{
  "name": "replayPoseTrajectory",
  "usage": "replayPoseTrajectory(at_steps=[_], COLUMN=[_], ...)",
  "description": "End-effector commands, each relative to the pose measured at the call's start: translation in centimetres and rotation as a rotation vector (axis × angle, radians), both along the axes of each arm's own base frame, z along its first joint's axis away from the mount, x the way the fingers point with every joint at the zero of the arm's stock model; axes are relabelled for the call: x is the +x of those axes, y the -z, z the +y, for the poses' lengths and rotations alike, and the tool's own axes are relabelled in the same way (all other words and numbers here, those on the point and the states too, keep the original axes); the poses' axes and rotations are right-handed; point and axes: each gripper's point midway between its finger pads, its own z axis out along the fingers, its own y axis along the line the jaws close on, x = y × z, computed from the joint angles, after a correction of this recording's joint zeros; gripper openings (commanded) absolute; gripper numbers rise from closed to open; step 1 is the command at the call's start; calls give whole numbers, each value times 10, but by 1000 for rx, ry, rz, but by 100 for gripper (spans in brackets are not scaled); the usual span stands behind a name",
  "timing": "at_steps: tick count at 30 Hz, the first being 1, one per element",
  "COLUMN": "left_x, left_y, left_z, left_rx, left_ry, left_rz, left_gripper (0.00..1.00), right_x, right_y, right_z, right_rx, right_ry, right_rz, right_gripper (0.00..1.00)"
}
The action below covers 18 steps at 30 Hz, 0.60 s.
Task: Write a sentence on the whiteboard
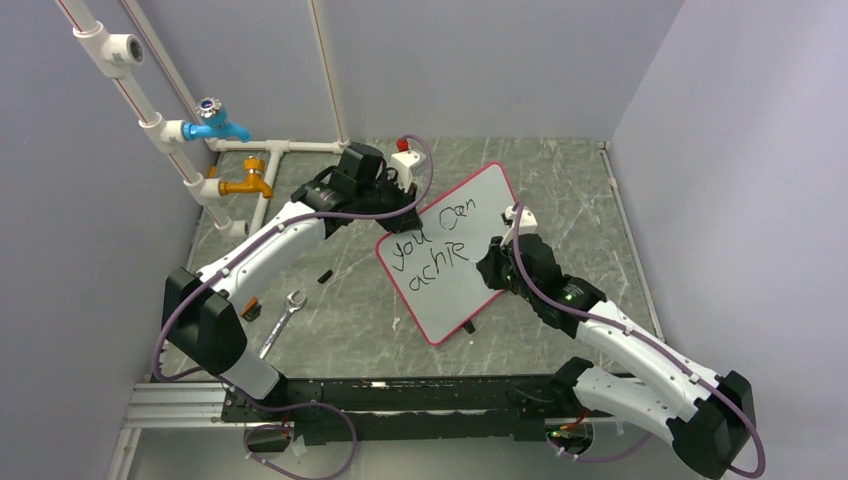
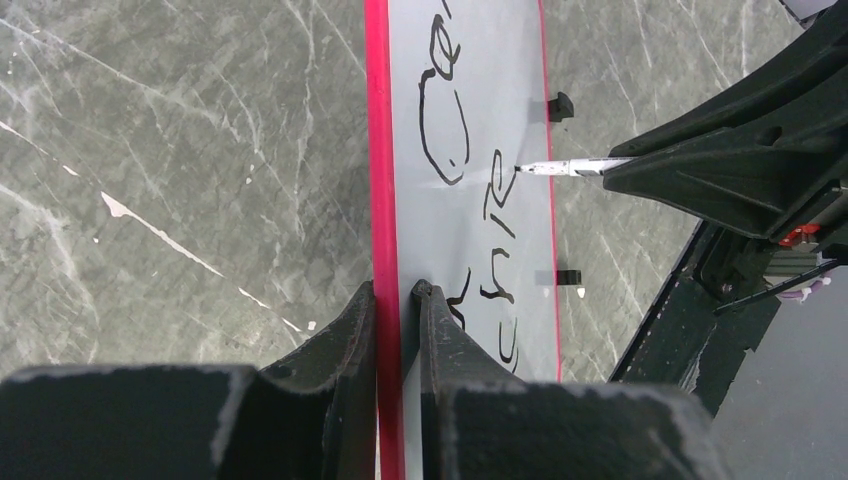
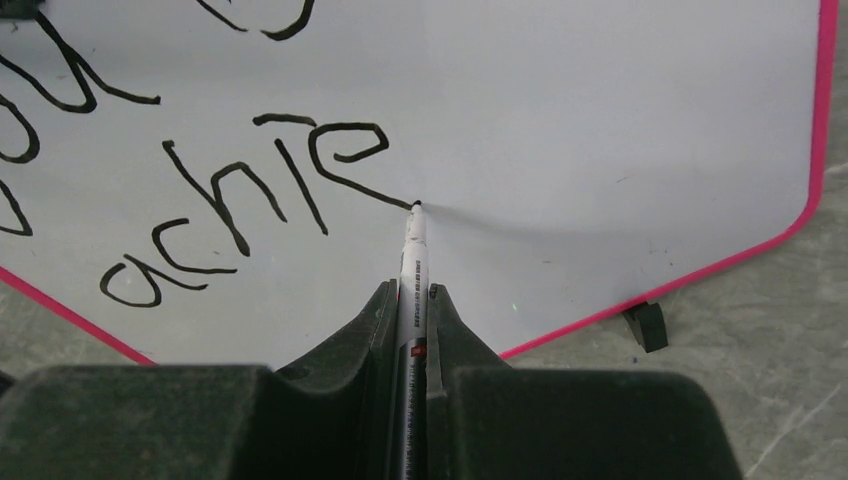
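Red-pink rim around a glossy white face: the whiteboard (image 1: 455, 250) sits at the middle of the grey marbled tabletop (image 1: 340, 330), turned cornerwise between the two arms. The left gripper (image 2: 393, 290) has its jaws drawn narrow on the board's rim, one finger on either side of the edge. The right gripper (image 3: 411, 292) has its jaws pinched tight on a slim white marker (image 3: 412, 250), whose black tip touches the board's face at the end of the last stroke. The black handwriting reads roughly "you can" on the upper line and "achie" below. Two small black feet show along the board's edge nearest the right arm. A wrench (image 1: 280, 322) lies on the tabletop near the left arm's base. A blue tap (image 1: 215, 125) and a yellow tap (image 1: 248, 183) stick out from white pipes (image 1: 160, 130) at the far left.
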Motion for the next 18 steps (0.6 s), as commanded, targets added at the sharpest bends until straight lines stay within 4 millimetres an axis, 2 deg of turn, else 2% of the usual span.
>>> replayPoseTrajectory(at_steps=[1, 6, 18], left_x=[12, 12, 13], left_y=[-24, -24, -22], left_z=[-2, -2, -2], left_rx=[-7, -4, -1], left_ry=[14, 14, 13], left_rz=[-137, -137, -134], left_gripper=[0, 0, 0], right_x=[15, 24, 43], right_y=[-34, -51, -53], right_z=[-4, -5, -1], right_rx=[-5, -2, 5], right_ry=[41, 57, 58], right_rz=[-82, -127, -131], right_gripper=[0, 0, 0])
